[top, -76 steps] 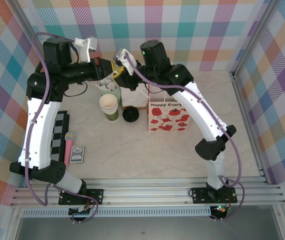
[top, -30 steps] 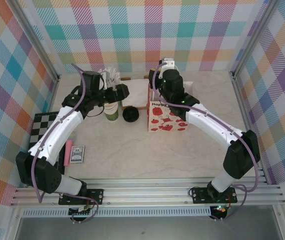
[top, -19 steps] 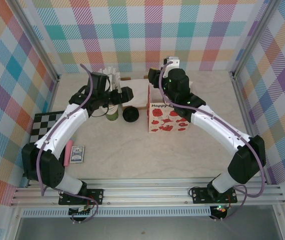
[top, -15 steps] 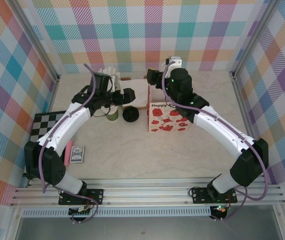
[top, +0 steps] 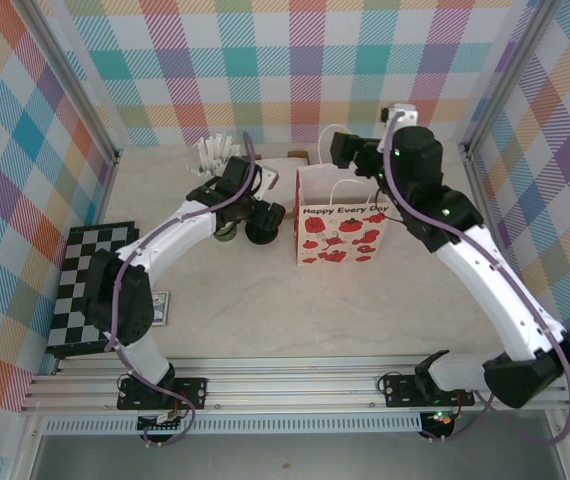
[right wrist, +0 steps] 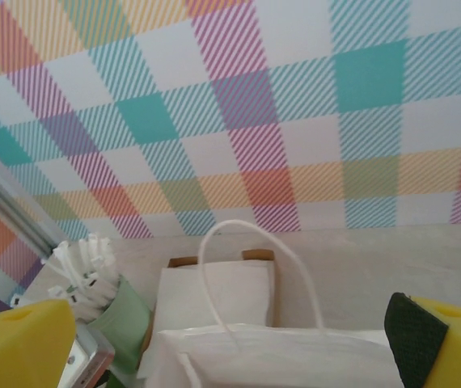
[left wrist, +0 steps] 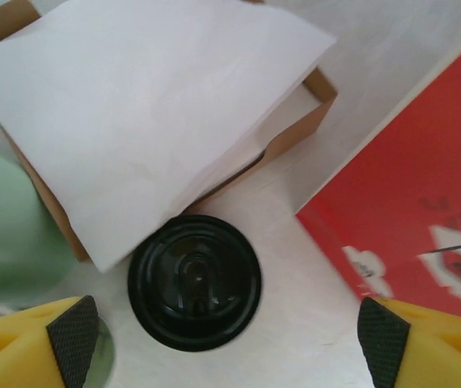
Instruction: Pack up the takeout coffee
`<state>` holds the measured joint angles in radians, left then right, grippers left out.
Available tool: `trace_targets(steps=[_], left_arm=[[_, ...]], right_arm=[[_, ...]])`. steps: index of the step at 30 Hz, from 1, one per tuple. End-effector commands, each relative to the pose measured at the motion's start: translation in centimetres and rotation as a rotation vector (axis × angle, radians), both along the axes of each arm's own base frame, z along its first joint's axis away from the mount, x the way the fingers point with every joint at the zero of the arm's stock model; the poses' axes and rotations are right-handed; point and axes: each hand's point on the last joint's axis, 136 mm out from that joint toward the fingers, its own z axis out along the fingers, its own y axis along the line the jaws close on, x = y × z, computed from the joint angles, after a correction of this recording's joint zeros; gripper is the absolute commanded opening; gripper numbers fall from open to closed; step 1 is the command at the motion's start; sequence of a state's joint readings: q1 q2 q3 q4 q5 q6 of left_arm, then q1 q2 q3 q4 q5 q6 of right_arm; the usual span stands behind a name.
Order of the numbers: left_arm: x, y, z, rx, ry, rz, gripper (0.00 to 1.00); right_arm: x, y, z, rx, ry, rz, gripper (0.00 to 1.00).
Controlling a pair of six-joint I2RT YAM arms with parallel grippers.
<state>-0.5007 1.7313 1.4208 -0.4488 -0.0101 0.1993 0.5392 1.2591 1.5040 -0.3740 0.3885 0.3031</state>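
Note:
The takeout coffee (top: pixel 263 230), a small cup under a round black lid (left wrist: pixel 194 293), stands on the table just left of the paper bag (top: pixel 340 225). My left gripper (top: pixel 259 210) hangs right over it. In the left wrist view the left gripper (left wrist: pixel 229 343) is open, with a black pad on each side of the lid and neither touching it. The right gripper (top: pixel 345 150) is open above and behind the bag's top. In the right wrist view the right gripper (right wrist: pixel 230 347) holds nothing and looks down on the bag's white handle (right wrist: pixel 255 267).
A brown box of white napkins (left wrist: pixel 150 121) lies behind the coffee. A green cup of white utensils (right wrist: pixel 121 319) stands at the back left, and a stack of lidless cups (top: pixel 227 233) beside the coffee. A checkerboard (top: pixel 85 290) lies at the left edge.
The left gripper has come down to over the black lid. The right gripper has opened and moved to the right, above the bag, whose handles now stand free.

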Motion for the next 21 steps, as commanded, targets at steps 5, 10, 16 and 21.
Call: trace_targets(steps=[5, 10, 16, 21], left_arm=[[2.7, -0.8, -1.3, 0.181, -0.118, -0.198, 0.92], [4.0, -0.9, -3.7, 0.283, -0.086, -0.254, 0.88], [5.5, -0.9, -5.4, 0.361, -0.068, -0.279, 0.81], [6.4, -1.2, -6.5, 0.380, -0.054, -0.275, 0.80]], right_arm=[[-2.0, -6.8, -2.8, 0.026, 0.030, -0.209, 1.00], [-2.5, -8.2, -3.6, 0.010, 0.054, -0.254, 1.00], [-2.6, -8.5, -3.6, 0.003, 0.051, -0.265, 1.00], [-2.7, -8.7, -3.7, -0.005, 0.054, -0.268, 1.00]])
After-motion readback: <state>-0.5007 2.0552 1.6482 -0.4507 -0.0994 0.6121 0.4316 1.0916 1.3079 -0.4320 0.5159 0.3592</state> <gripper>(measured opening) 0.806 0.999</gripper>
